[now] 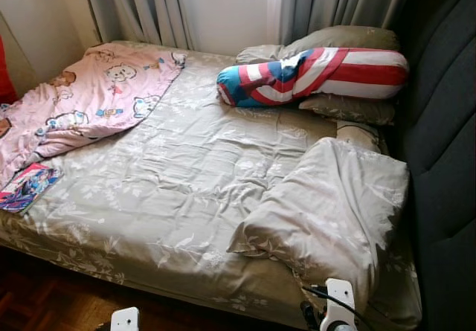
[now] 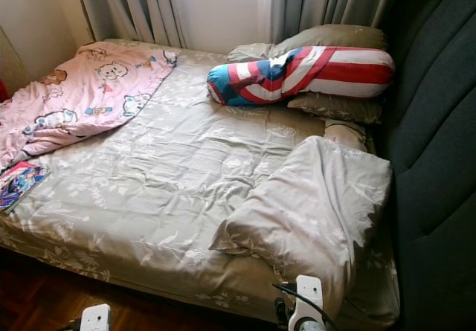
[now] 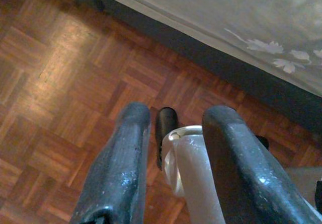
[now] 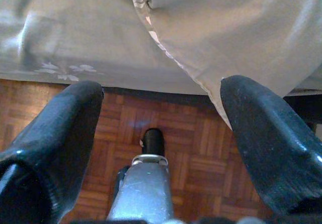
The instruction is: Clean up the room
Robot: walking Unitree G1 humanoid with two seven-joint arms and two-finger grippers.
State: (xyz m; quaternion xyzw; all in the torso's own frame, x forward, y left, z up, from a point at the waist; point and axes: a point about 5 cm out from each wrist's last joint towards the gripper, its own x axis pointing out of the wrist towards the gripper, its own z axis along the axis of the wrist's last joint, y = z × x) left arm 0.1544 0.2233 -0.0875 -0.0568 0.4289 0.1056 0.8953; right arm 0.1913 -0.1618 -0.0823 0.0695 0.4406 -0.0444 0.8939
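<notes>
Both arms hang low at the near edge of the bed, wrists pointing down at the wooden floor. The left pincer has its fingers parted with nothing between them, the bed's edge just beyond its tips. The right pincer is spread wide and empty, with the folded grey blanket hanging just ahead of it; the pink blanket, striped pillow and a small colourful book lie far off.
</notes>
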